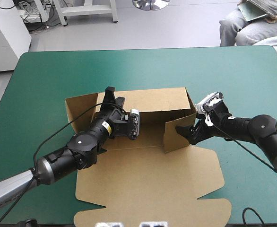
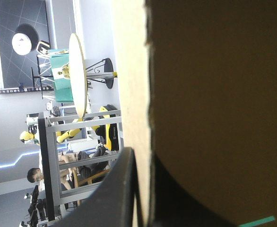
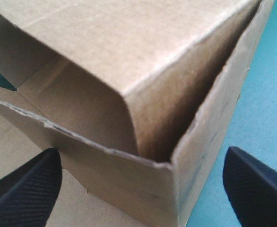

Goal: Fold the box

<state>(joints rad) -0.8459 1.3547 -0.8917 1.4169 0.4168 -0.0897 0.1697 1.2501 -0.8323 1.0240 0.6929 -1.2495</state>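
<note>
While left tool pinches box back wall, right tool spread astride corner.

The teal-green cover lies bare beyond the box and off its far left corner, and the box's flat near panel is open too. Its raised far wall and right corner bar a low pass. The left gripper, seemingly clamped there, crowds the far wall's left end; the right gripper, fingers apart, straddles the right corner
</note>
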